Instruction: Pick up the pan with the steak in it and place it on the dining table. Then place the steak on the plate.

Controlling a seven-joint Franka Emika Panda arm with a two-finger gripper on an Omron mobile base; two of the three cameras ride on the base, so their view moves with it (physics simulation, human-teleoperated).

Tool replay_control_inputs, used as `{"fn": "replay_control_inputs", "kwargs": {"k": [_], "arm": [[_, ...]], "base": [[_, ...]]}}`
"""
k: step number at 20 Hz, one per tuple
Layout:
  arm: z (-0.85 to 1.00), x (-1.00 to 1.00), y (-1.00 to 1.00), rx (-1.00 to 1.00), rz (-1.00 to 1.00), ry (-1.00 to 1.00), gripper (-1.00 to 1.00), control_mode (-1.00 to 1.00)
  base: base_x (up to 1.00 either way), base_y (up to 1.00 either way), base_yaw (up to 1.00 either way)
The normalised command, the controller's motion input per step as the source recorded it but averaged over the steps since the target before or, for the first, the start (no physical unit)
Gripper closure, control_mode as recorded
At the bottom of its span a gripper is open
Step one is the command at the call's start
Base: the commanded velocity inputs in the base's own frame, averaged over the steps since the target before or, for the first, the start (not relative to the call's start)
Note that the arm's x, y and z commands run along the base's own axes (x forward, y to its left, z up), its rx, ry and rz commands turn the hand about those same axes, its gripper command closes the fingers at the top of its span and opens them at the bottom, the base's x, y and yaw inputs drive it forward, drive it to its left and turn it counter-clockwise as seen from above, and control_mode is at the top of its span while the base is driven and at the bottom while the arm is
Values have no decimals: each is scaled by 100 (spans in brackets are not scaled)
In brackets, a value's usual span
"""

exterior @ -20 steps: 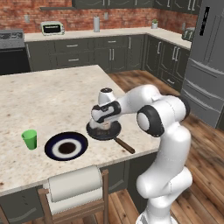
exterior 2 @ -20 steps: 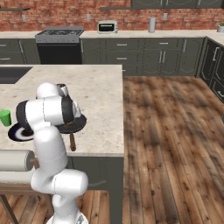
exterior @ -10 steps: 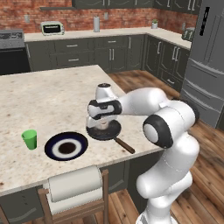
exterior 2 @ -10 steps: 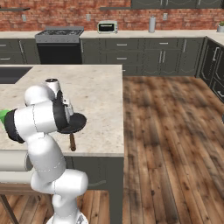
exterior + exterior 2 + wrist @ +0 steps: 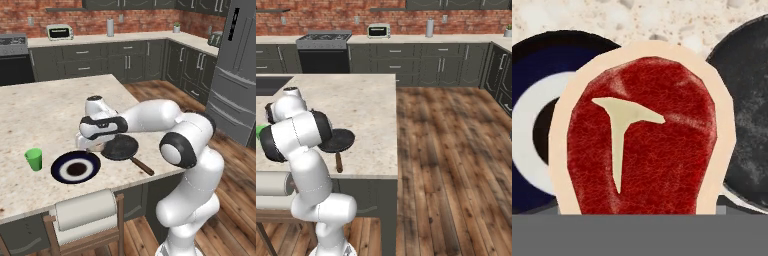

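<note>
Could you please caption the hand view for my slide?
Raw steak fills the close foreground, between the navy-rimmed plate and black pan.

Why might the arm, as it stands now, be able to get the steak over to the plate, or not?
Probably yes: the steak is at the gripper, between the pan and the plate beside it, with only bare dining table around.

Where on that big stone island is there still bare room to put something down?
The dining table is bare across its far half, toward the stove, and at its near-left corner. The near edge is crowded: green cup, plate and pan sit close together.
</note>
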Motion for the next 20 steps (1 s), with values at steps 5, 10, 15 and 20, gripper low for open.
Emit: {"fn": "replay_control_inputs", "kwargs": {"k": [5,10,15,20], "arm": [[-1,-23,55,-4,1,1,100,-100],[0,0,2,0,0,0,100,-100],[-15,0,5,-4,0,0,100,-100],[-23,0,25,-5,0,0,100,-100]], "base": [[0,0,0],[0,0,0],[0,0,0],[0,0,0]]}}
